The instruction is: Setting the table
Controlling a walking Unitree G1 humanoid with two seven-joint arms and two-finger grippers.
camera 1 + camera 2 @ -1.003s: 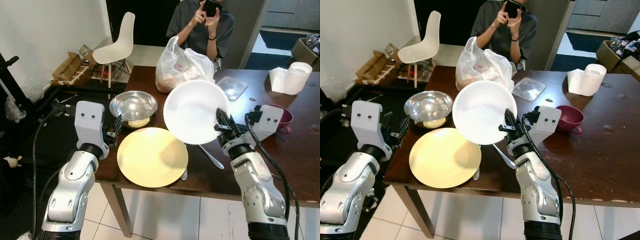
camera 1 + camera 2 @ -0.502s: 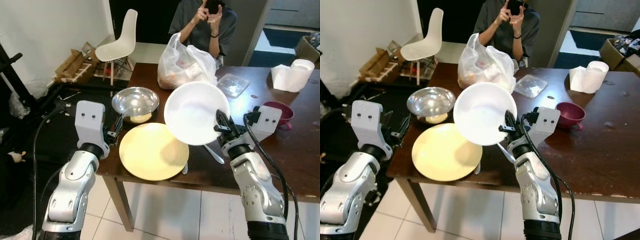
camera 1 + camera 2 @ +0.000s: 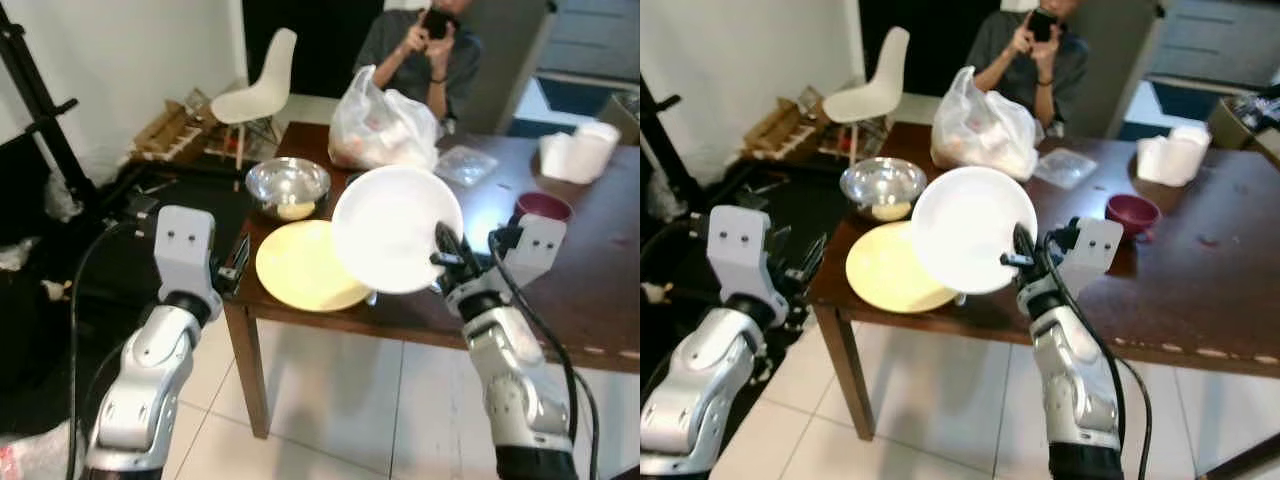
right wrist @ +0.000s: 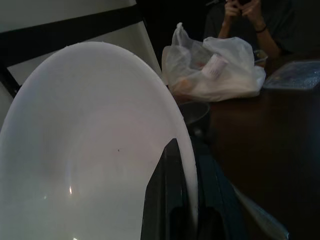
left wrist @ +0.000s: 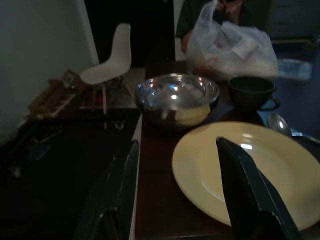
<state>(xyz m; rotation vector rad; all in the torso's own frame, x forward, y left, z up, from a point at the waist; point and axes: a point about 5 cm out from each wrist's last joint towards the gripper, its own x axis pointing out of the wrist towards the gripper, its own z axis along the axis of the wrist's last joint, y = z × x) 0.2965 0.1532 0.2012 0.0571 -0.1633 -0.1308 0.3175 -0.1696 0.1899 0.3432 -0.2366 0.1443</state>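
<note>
Right arm: raised in front of the body, silver forearm angled up toward the table edge.
Right gripper [image 3: 443, 262]: closed on the rim of the white plate [image 3: 395, 228], one black finger on each face of the rim; the plate is held tilted, lifted off the table.
Left arm: bent at the elbow, forearm raised beside the table's corner.
Left gripper [image 5: 180, 195]: empty, fingers [image 5: 245, 192] spread apart and pointed toward the table; nothing is held between them.
</note>
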